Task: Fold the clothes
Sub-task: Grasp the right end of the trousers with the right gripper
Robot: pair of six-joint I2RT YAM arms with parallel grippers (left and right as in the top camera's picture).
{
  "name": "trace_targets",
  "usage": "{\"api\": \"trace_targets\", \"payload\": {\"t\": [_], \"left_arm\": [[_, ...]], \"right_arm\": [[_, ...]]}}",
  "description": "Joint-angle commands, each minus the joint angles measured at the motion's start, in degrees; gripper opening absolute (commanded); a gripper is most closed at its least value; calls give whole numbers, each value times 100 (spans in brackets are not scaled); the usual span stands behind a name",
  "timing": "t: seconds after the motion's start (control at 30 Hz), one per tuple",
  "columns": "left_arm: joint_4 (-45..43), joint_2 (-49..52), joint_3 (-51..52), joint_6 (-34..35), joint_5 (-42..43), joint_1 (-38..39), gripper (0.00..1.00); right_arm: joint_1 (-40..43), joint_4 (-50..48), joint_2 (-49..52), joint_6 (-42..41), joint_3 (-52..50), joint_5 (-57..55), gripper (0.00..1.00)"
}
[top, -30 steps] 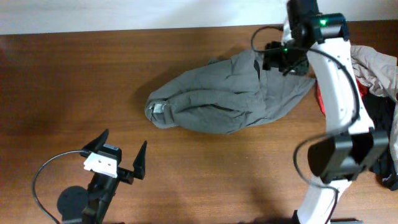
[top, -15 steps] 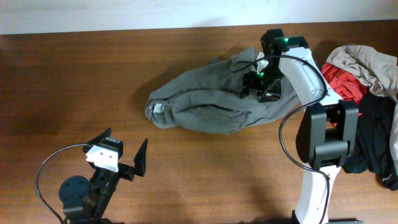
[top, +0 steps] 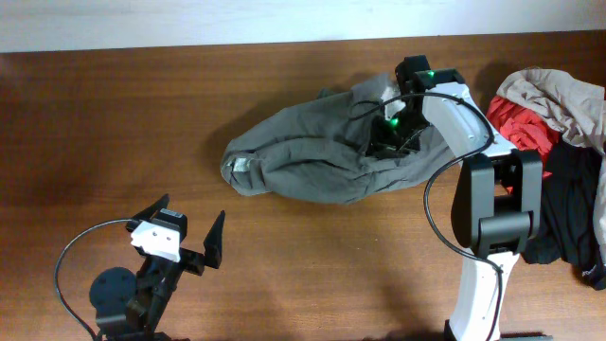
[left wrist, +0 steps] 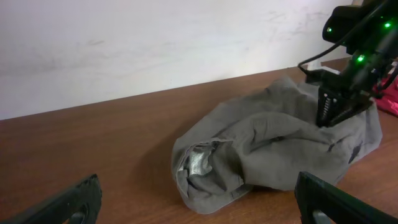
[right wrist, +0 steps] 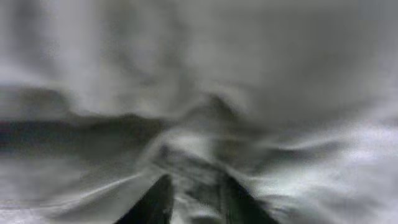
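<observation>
We count two arms, one garment laid out alone and one heap of three more. The single garment is the wrinkled grey-olive cotton shorts (top: pixel 312 156), bunched into a long, rounded mound near the middle of the brown wooden surface (top: pixel 114 142), towards its far edge. Deep creases run along the shorts, and one pale silvery patch (top: pixel 237 169) shows at their left end. The heap lies at the right edge of the surface and is made of a pale beige-grey piece (top: pixel 554 90) on top, a red piece (top: pixel 516 123) below it and a black piece (top: pixel 568 208) nearest the front, all soft and crumpled. The left arm (top: pixel 151 275) is dark with a white block and a looped black cable (top: pixel 66 265). It sits at the front left, well apart from the shorts, with its jaws spread wide and holding nothing. From its own camera its two dark fingertips (left wrist: pixel 329 199) frame the mound. The white right arm (top: pixel 464 114) bends over the right end of the shorts, and its black head presses down into the cloth. Its own camera shows only blurred grey folds with a ridge of cloth between two dark fingertips (right wrist: pixel 155 202) (too smeared to judge), so we cannot tell whether those jaws are clenched on the fabric or merely set around it.
</observation>
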State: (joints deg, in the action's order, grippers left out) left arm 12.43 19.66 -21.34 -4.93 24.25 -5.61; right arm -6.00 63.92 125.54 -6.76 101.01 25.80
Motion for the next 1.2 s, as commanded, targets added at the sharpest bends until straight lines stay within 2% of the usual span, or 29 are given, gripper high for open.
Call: {"api": "trace_targets", "payload": {"t": [0.0, 0.23, 0.43, 0.63, 0.8, 0.9, 1.0, 1.17], "left_arm": [[-37, 15, -131, 13, 87, 22, 99], [-35, 15, -133, 13, 87, 22, 99], [-35, 15, -133, 13, 92, 22, 99], [-35, 15, -133, 15, 107, 22, 99], [-37, 15, -131, 15, 107, 22, 99], [-37, 15, -133, 13, 107, 22, 99], [-35, 15, -133, 13, 107, 22, 99], [-35, 15, -133, 13, 107, 22, 99]], "right_arm": [[7, 42, -400, 116, -7, 557, 26], [13, 575, -632, -1703, -7, -1707, 60], [13, 289, -625, -1537, -9, -2050, 84], [13, 186, -612, -1058, -50, -2031, 88], [11, 151, -612, -898, -243, -1755, 85], [2, -105, -612, -695, -544, -1204, 78], [2, -424, -612, -695, -761, -940, 60], [2, -435, -664, -503, -708, -476, 20]]}}
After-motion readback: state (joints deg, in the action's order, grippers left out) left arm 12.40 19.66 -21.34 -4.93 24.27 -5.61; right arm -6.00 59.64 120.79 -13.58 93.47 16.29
